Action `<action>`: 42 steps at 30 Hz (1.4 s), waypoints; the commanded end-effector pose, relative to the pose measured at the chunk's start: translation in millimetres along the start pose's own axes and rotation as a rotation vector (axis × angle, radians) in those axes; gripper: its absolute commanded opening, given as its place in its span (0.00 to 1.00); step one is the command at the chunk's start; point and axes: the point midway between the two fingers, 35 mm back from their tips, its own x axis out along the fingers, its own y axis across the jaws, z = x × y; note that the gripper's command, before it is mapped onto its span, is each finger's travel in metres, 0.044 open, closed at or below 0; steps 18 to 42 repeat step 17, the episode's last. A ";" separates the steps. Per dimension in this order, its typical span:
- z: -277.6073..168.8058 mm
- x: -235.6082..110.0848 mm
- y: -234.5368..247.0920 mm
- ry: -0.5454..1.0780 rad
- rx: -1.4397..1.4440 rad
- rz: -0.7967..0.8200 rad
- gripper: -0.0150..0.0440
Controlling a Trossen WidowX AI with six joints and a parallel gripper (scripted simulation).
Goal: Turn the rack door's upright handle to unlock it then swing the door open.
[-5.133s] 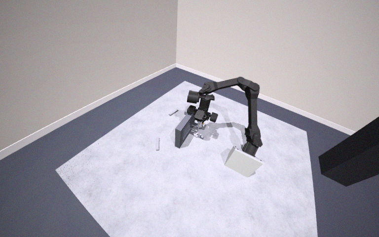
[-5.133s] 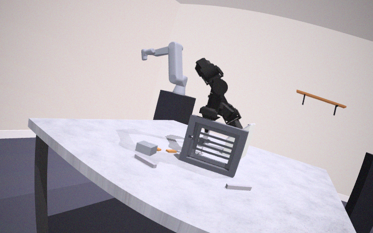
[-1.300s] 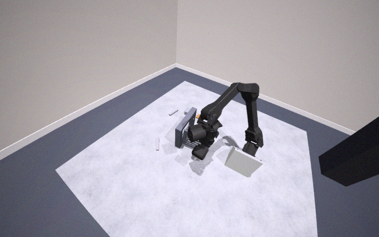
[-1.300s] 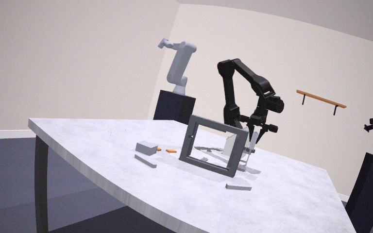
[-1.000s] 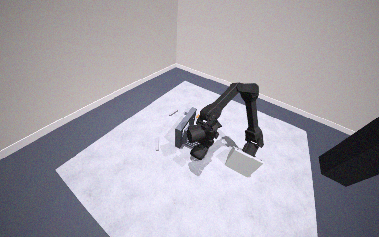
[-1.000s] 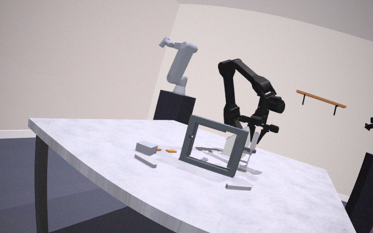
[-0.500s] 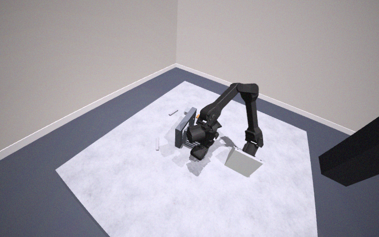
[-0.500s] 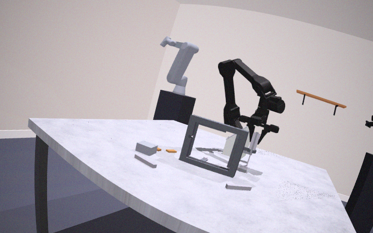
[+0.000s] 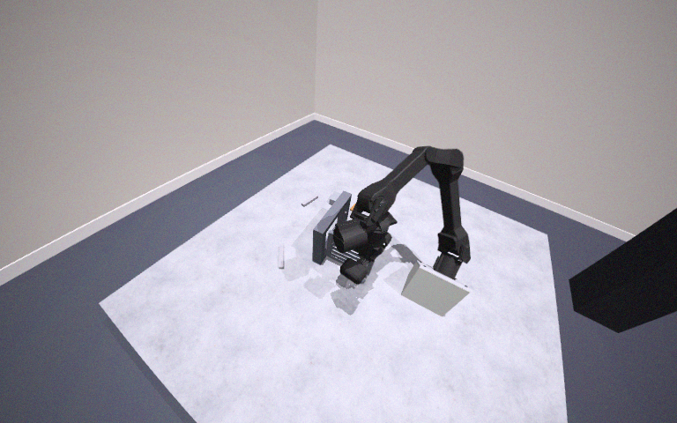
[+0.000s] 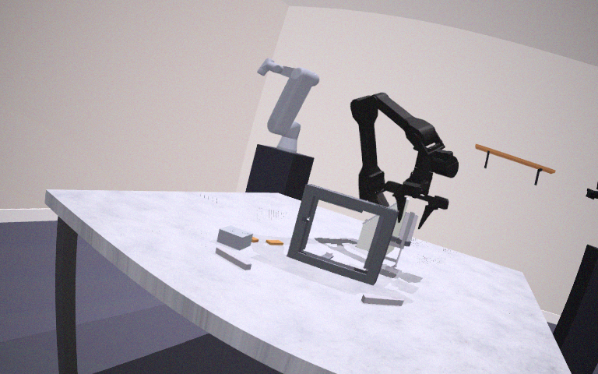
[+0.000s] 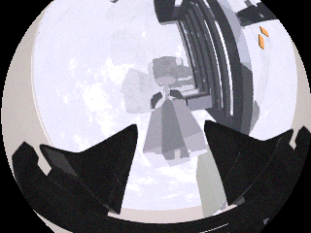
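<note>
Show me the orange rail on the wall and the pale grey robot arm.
orange rail [image 10: 513, 158]: exterior view, middle of its bar
pale grey robot arm [image 10: 288, 102]: exterior view, its long middle section

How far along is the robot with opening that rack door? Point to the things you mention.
The door [image 11: 220, 63] looks swung well out from its frame [image 9: 319, 247] [image 10: 383, 246], though the exact angle isn't clear. Letting go is underway: the gripper [image 10: 409, 224] [image 11: 171, 127] stands open around the handle [image 11: 171, 128]. Backing clear remains.

My arm [image 9: 403, 174] hides much of the door [image 9: 344, 256] from above. On the exterior feed, the frame [image 10: 343, 198] partly covers the pale box [image 10: 367, 234], and the right edge crops a dark pedestal [image 10: 582, 291]. I can't make out the fingertips from above.
</note>
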 end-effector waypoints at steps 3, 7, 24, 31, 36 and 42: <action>0.4 -11.2 1.2 0.001 0.002 0.004 0.76; 0.5 -17.5 1.4 0.001 0.002 0.004 0.76; 0.3 -33.0 1.3 0.002 0.003 0.004 0.76; 0.3 -33.0 1.3 0.002 0.003 0.004 0.76; 0.3 -33.0 1.3 0.002 0.003 0.004 0.76; 0.3 -33.0 1.3 0.002 0.003 0.004 0.76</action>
